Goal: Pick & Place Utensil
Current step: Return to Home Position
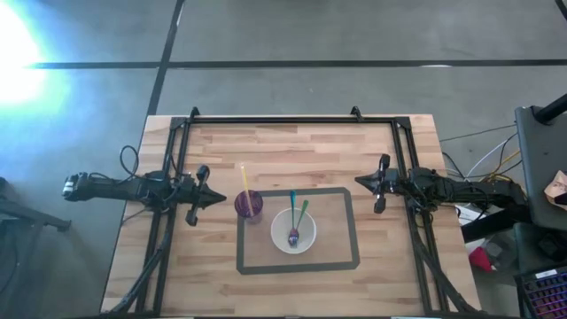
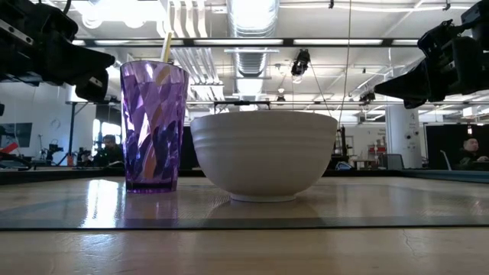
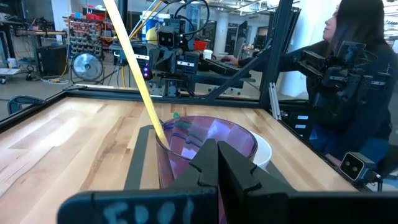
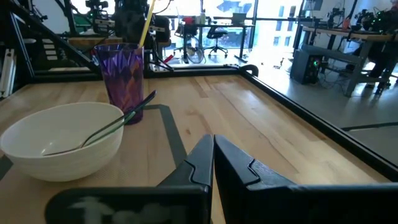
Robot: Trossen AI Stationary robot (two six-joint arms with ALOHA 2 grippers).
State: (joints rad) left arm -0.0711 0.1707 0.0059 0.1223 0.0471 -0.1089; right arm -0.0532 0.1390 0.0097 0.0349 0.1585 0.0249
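A purple faceted cup [image 1: 249,206] stands on the table inside a dark taped rectangle, with a yellow utensil [image 1: 245,184] leaning out of it over the rim. Right of it sits a white bowl [image 1: 293,231] holding a blue utensil [image 1: 292,206] and a green one [image 1: 302,213], their handles leaning on the far rim. My left gripper [image 1: 221,200] hangs shut just left of the cup. My right gripper [image 1: 358,182] hangs shut right of the bowl, above the tape's far right corner. Neither touches anything.
A black metal frame [image 1: 275,119] runs along the table's far, left and right edges. Bare wood lies on the far half of the table [image 1: 301,151] and in front of the tape. A person [image 3: 354,81] stands beyond the table's right side.
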